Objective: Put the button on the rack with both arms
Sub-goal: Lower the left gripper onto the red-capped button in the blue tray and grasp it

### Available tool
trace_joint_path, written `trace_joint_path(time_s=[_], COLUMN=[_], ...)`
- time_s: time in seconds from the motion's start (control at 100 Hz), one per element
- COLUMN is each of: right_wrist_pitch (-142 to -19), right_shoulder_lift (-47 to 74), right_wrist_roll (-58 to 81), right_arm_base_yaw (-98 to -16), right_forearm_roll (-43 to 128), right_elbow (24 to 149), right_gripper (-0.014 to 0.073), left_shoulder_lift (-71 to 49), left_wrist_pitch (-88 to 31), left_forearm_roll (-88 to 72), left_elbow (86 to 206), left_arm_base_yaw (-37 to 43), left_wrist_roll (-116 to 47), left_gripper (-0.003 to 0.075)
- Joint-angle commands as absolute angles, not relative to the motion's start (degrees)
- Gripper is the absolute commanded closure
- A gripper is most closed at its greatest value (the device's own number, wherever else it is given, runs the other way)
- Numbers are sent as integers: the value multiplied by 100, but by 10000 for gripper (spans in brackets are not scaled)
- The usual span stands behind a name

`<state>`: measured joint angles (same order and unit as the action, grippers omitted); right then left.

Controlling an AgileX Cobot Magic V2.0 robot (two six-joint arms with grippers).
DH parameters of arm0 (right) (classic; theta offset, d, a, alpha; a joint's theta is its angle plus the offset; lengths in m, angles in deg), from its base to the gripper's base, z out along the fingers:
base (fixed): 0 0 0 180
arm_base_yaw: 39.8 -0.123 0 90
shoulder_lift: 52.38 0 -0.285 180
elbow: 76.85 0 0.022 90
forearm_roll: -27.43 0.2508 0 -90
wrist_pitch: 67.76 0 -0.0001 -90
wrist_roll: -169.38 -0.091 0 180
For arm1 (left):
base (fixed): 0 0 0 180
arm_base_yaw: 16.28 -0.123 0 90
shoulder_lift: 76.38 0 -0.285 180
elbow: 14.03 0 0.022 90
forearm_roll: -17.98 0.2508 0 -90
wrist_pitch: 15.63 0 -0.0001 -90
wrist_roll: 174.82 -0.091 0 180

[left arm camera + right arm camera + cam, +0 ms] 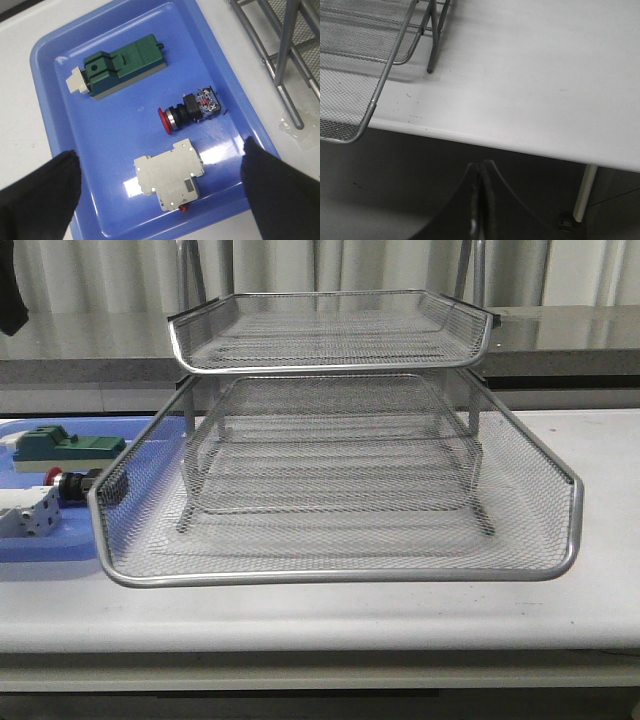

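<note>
The button (192,109), with a red cap, black body and clear rear block, lies on its side in the blue tray (47,100); in the front view it shows at the far left (70,481). My left gripper (159,172) hangs open above the tray, its black fingers (40,192) wide apart, over the grey-white block, a little short of the button. The silver wire-mesh rack (330,480) fills the table's middle. My right gripper (481,172) is shut and empty, off the table's front edge, beside the rack's corner (350,100). Part of my left arm shows in the front view's top left corner.
A green-and-beige block (120,66) lies in the tray's far part, also seen in the front view (65,447). A grey-white terminal block (170,175) lies under my left gripper. The rack's legs (290,65) stand just beside the tray. A table leg (584,192) shows below the table edge.
</note>
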<state>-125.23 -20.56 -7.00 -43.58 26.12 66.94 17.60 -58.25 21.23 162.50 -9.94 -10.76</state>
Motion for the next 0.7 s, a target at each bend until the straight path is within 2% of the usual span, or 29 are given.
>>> trace_joint_path(time_s=[0.0, 0.46, 0.69], right_wrist_pitch=[-12173, -12173, -12173], right_shoulder_lift=[-2031, -2031, -2031], right_wrist_roll=[-657, -657, -657], right_arm_base_yaw=[-4331, -4331, -4331], right_forearm_roll=[2605, 2605, 2605], right_elbow=[6832, 6832, 6832], right_gripper=[664, 664, 664], left_shoulder_lift=[1794, 4141, 5005], left_wrist_pitch=[-5760, -7669, -8622], left_forearm_roll=[2064, 1443, 1419], left_elbow=[16704, 19378, 20166], left_arm_base_yaw=[-995, -995, -1005], left_wrist_roll=[-1383, -3594, -4603], left_gripper=[104, 104, 104])
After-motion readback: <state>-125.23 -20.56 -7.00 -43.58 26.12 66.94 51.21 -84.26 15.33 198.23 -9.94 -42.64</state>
